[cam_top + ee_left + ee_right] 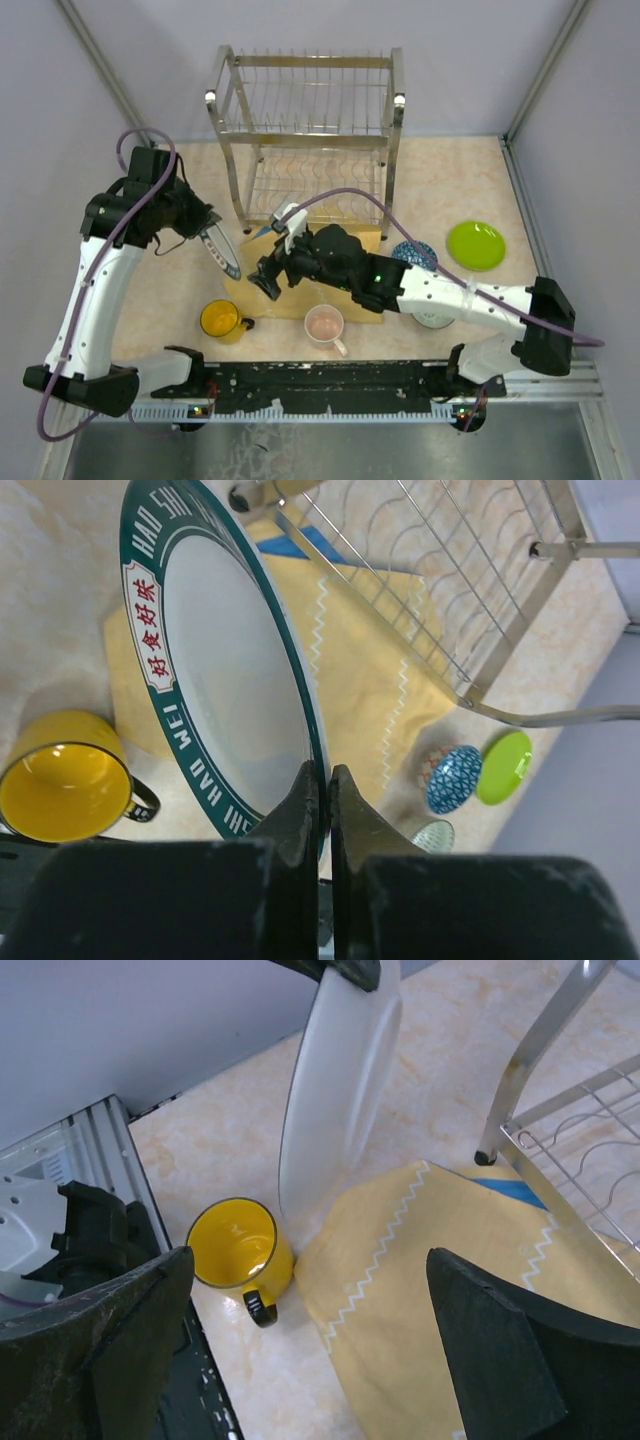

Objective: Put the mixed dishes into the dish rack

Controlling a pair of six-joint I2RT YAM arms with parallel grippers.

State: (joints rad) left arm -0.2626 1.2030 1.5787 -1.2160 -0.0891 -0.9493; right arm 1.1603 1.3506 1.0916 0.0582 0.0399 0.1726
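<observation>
Racking underway: left claw (pixel 322 780), clenched on the white dark-rimmed ceramic plate (pixel 230 670), must slot it into the steel wire rack (pixel 305 62) ahead (right claw (pixel 308 1270) gapes empty).

The top camera looks down from high behind the near edge and sees the whole table (pixel 450 170). Each wrist camera sits low and close to the things. All three views share the white plate (pixel 230 680), the yellow mug (pixel 235 1243) and the yellow cloth (pixel 440 1250).
</observation>
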